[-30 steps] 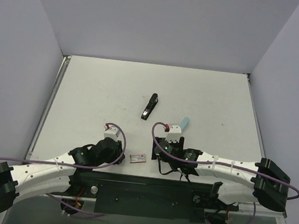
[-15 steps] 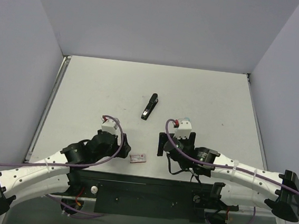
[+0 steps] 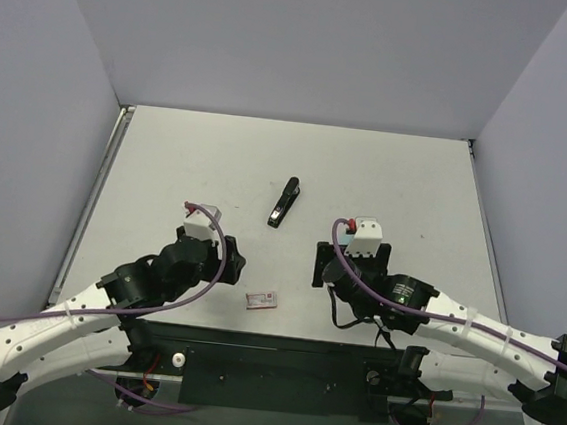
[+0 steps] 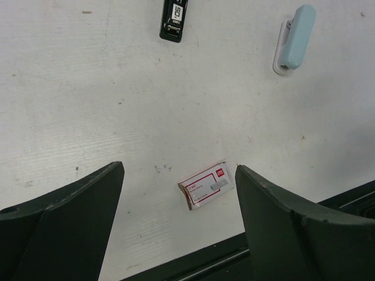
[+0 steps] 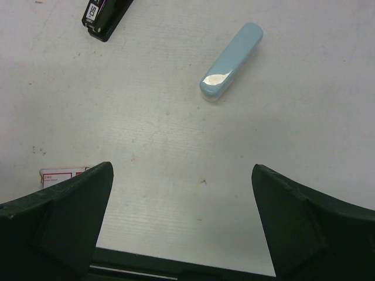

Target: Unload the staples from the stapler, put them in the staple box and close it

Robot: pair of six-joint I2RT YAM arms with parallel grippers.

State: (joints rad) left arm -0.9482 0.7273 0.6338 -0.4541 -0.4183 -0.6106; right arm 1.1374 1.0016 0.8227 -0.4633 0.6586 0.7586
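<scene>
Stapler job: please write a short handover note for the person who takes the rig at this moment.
Left hand: open, empty, near the small red-and-white box.
Right hand: open, empty, near the pale blue oblong item.
Stapler: lies on the table, seems closed, beyond both hands, untouched.
Done: nothing visible; no loose staples seen.
Left: grasp the stapler, open it, take the staples out.

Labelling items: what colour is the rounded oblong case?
The case is pale blue; clearest in right wrist view.
</scene>
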